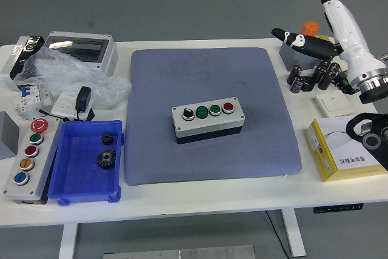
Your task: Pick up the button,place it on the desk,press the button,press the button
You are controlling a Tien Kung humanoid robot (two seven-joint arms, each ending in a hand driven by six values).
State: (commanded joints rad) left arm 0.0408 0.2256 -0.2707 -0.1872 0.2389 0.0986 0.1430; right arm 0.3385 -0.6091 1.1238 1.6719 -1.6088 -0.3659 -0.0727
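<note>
At the near left, a blue bin [85, 162] holds two dark gears [107, 150], and just left of it lies a grey control station [29, 159] with red, green, red, yellow and blue buttons in a row. At the near right a yellow box [336, 150] sits on the white table [242, 201]. The button box [209, 119], grey-topped with a black base, rests flat near the middle of the blue-grey mat [209, 113]; its top carries a black-and-white selector, two green buttons and one red button, running left to right. Nothing touches it. Further back on the left lie a crumpled clear plastic bag [66, 74], a black adapter [83, 100] and a grey enclosure [82, 50] with a clear lid. At the far right, the right hand [330, 25] is raised above the table's far right edge, well apart from the button box, its fingers spread and holding nothing; the thumb points left, the white fingers point up and away. Under it stand dark cylinders [315, 74] and a white switch plate [333, 104].
</note>
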